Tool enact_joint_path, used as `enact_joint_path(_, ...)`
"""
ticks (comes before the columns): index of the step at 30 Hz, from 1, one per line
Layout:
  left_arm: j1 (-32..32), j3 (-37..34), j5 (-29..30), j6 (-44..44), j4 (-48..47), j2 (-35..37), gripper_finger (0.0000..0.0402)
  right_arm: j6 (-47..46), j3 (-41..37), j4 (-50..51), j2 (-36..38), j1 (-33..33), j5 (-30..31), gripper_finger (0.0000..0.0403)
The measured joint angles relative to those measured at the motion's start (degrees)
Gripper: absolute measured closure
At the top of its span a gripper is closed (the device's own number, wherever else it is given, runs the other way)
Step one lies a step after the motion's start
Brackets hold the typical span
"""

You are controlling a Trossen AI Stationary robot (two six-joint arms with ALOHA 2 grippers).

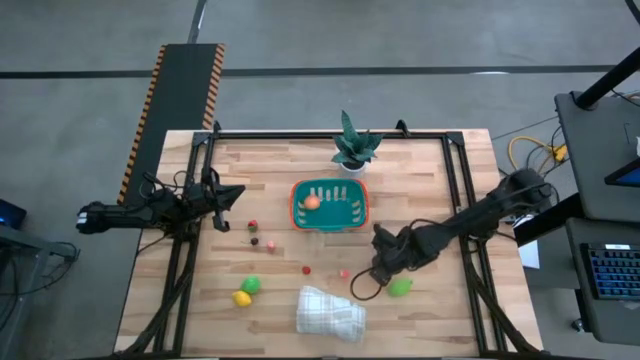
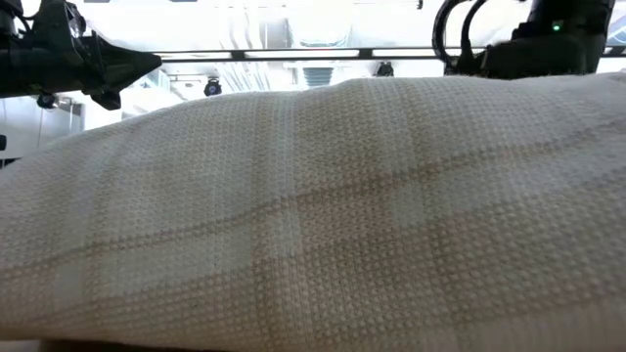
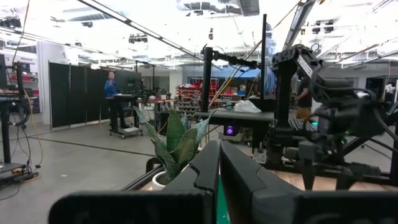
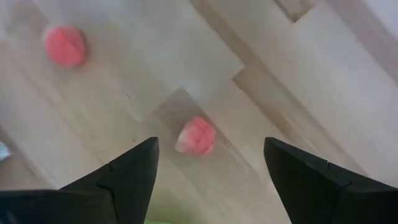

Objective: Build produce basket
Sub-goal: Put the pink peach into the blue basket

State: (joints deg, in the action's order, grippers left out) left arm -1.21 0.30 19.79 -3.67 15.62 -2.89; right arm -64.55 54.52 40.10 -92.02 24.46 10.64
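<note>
Pink is the colour of the little berry (image 4: pixel 196 136) that sits on the wood between the two spread fingers of the right gripper (image 4: pixel 210 163). The fingers are wide apart and do not touch it. From above, the right gripper (image 1: pixel 381 262) hangs low over the table (image 1: pixel 450 320), close to the front side of the basket (image 1: pixel 330 205), with a green fruit (image 1: pixel 401 288) just beside it.

I think the job right now is to pick up that pink berry. To do it well, the gripper should go straight down so the berry stays in the middle. Then it should close slowly. The berry is tiny and round, so it could roll or pop out if one finger bumps it first. A second pink berry (image 4: pixel 64 46) lies a bit farther off and can wait.

The teal basket has one orange fruit (image 1: pixel 312 201) inside, near its left side. The rest of it looks empty. More fruit is on the table: a green piece (image 1: pixel 251 284), a yellow piece (image 1: pixel 242 298), and small red and dark berries (image 1: pixel 254 232).

The left gripper (image 1: pixel 232 196) waits at the left side of the table with its fingers (image 3: pixel 245 177) pressed together, holding nothing.
</note>
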Motion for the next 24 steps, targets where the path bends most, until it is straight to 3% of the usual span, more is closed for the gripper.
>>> enact_joint_path(13, 0.0, 0.0, -0.01, 0.01, 0.0, -0.01, 0.0402, 0.46, 2.36, -0.09, -8.97, 0.79, -0.12, 0.0132)
enact_joint_path(24, -0.02, 0.0, 0.0, 0.0, -0.03, -0.05, 0.0402, 0.54, 2.36, -0.04, -9.07, 0.78, -0.3, 0.0203)
